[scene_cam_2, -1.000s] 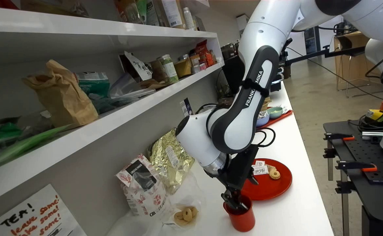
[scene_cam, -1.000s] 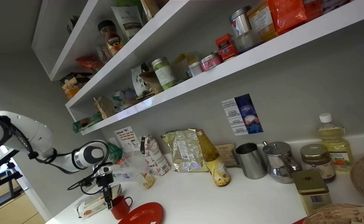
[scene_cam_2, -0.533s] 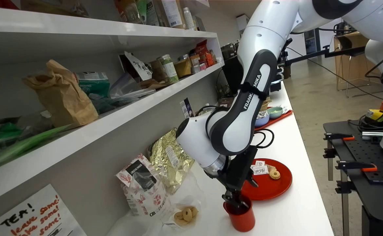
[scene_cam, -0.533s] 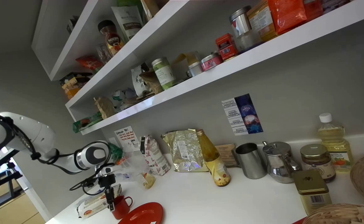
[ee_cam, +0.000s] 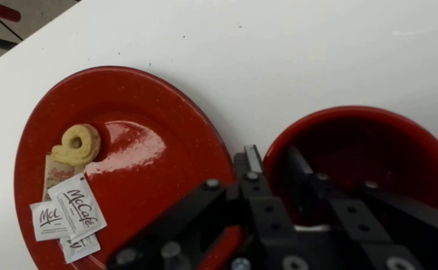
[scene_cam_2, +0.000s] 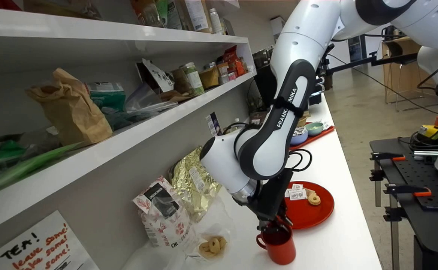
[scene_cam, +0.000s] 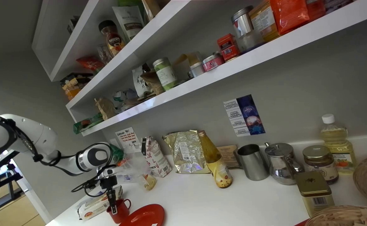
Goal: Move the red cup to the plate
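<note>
In both exterior views the red cup stands on the white counter beside the red plate, its side handle visible. My gripper straddles the cup's wall on the plate side. One finger is inside the cup; the other finger is outside, in the narrow gap towards the plate. The jaws stand close together, but whether both pads press on the wall cannot be made out. Paper packets and a ring-shaped biscuit lie on the plate.
A long white packet lies behind the cup. By the wall stand a flour bag, a gold foil bag and a clear bag of ring biscuits. White shelves hang above the counter.
The jaws have drawn much closer together around the cup's wall. The cup has shifted slightly and turned a little, its handle now showing clearly. The arm has moved a little.
</note>
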